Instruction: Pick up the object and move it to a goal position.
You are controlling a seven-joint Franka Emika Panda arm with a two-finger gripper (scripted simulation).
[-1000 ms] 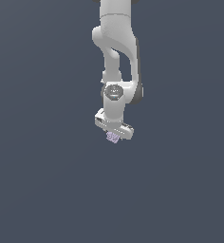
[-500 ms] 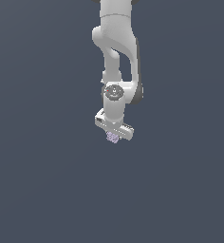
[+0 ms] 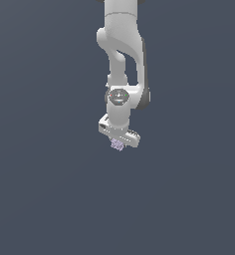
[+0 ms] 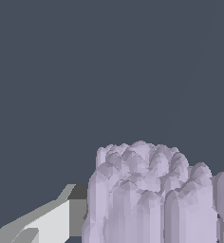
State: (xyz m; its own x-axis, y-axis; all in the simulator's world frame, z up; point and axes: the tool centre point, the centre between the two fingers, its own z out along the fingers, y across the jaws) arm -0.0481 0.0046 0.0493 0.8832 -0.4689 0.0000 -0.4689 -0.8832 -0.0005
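gripper [image 3: 118, 143]: clamped on the lilac bumpy chunk [image 3: 118, 145] | change: arm much where it was a second ago, chunk still under the white finger [image 4: 47, 223] | chunk: in the jaws | meaning: grasp secured, carry to goal seems next

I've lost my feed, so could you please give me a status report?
Gripper shut on lilac chunk. Chunk sits right under the hand. No obstruction visible around it.
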